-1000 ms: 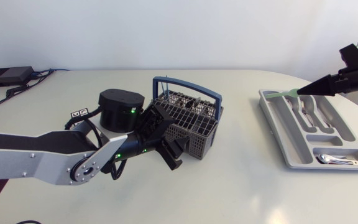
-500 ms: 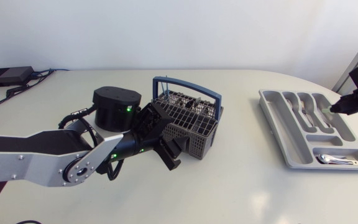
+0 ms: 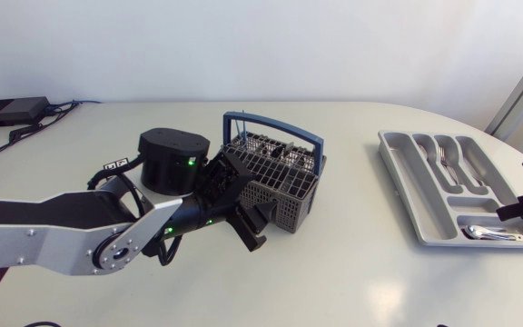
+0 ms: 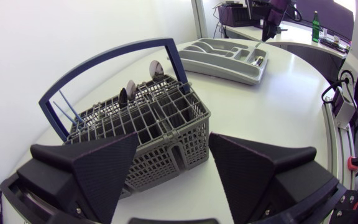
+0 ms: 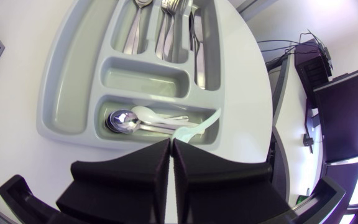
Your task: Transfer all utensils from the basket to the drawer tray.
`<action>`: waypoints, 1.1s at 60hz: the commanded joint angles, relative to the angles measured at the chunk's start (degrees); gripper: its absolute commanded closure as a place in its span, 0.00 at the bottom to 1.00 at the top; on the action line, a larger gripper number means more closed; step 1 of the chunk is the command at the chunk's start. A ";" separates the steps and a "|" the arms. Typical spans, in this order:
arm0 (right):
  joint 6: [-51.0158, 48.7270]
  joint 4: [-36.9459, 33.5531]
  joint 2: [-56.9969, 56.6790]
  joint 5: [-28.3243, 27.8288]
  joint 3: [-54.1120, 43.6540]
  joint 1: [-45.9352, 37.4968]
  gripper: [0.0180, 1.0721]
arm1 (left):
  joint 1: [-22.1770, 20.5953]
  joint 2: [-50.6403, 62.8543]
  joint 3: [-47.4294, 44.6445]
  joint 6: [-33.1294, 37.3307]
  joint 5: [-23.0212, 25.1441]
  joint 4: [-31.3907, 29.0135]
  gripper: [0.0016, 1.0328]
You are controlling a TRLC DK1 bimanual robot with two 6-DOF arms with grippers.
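Well, the right gripper (image 5: 171, 155) is pressing its two fingers together. As far as I can see, it is pinching the wide end of a pale green utensil (image 5: 197, 126) at its tips. The drawer tray (image 5: 145, 73) is lying right under it. The slot just below the tips is holding a metal spoon (image 5: 120, 119) and a white spoon (image 5: 146, 112). The green utensil's thin end is pointing away from the gripper and sticking out over the tray's wall.

That is the worry here. If the fingers are letting go like this, I think the green utensil may be landing on the wall instead of in the slot. Then it may be tipping out onto the table (image 5: 17, 143). It may also be knocking the two spoons about.

The left gripper (image 4: 174, 143) is spreading its fingers wide and is pinching nothing. The basket (image 4: 154, 158) is sitting just ahead of it, with its near wall between the two fingertips. Some spoons (image 4: 156, 68) are standing close together in the basket's far side, past the tips. A blue handle (image 4: 110, 56) is arching over the basket beyond the fingers.

I think these broad fingers are going to have trouble in such small holes. They could be bumping the basket and pushing it along the table. They could be catching on the blue handle, or grabbing two spoons at once.
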 commanded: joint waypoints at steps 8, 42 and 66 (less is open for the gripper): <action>2.25 4.78 2.51 4.72 -5.71 2.73 0.95 | -0.68 -1.26 -1.26 1.08 -0.66 -0.35 0.24; 12.27 6.80 10.42 7.18 -5.01 15.83 0.69 | -0.24 -2.14 -1.79 1.08 -0.66 -0.70 0.24; 9.02 1.00 -6.81 0.59 -2.37 14.33 0.04 | 3.54 -5.04 -2.14 0.82 -0.74 -1.84 0.23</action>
